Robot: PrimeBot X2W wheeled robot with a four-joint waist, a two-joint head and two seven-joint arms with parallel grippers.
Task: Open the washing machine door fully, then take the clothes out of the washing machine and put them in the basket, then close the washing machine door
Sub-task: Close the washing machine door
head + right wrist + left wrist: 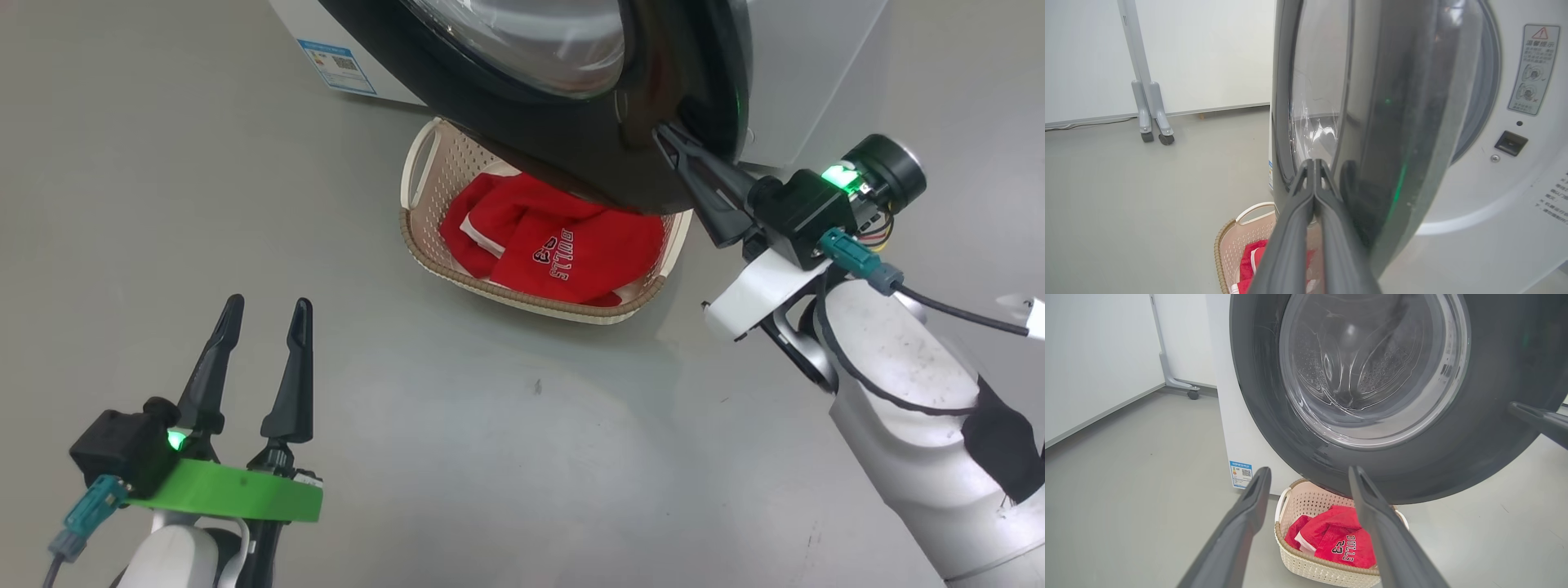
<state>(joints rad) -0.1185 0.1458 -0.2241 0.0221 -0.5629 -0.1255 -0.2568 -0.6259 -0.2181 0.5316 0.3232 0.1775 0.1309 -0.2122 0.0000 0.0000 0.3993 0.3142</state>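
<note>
The washing machine (816, 73) stands at the top of the head view, its big black-rimmed door (571, 106) partly swung out over the basket (420, 237). Red clothes (563, 249) with white "BULLS" lettering lie in the cream basket on the floor. My right gripper (663, 132) is shut, empty, its tips pressed against the outer rim of the door (1372, 122); in the right wrist view the gripper (1314, 163) meets the glossy rim. My left gripper (265, 306) hangs open over the floor at lower left, well short of the basket (1306, 563) and clothes (1337, 539), facing the door (1274, 416).
A blue sticker (339, 65) marks the machine's lower front. The latch socket (1511, 143) shows on the white front panel. A wheeled grey stand (1149, 118) is by the far wall. Grey floor (531, 449) lies open around the basket.
</note>
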